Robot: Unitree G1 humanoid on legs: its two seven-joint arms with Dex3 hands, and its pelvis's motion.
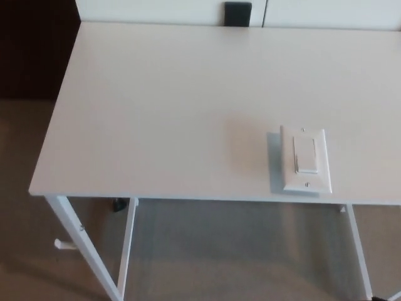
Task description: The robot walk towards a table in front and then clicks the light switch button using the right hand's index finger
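Note:
A white light switch plate (306, 161) with a rocker button (306, 153) lies flat on the white table (163, 113), close to the table's front edge and right of the middle. Neither of my hands nor any part of my arms shows in the head view.
The table's white legs (84, 248) stand on beige carpet. A small black object (118, 204) lies on the floor under the table at left. A black box (238, 14) sits against the white wall behind the far edge. Dark space lies to the left.

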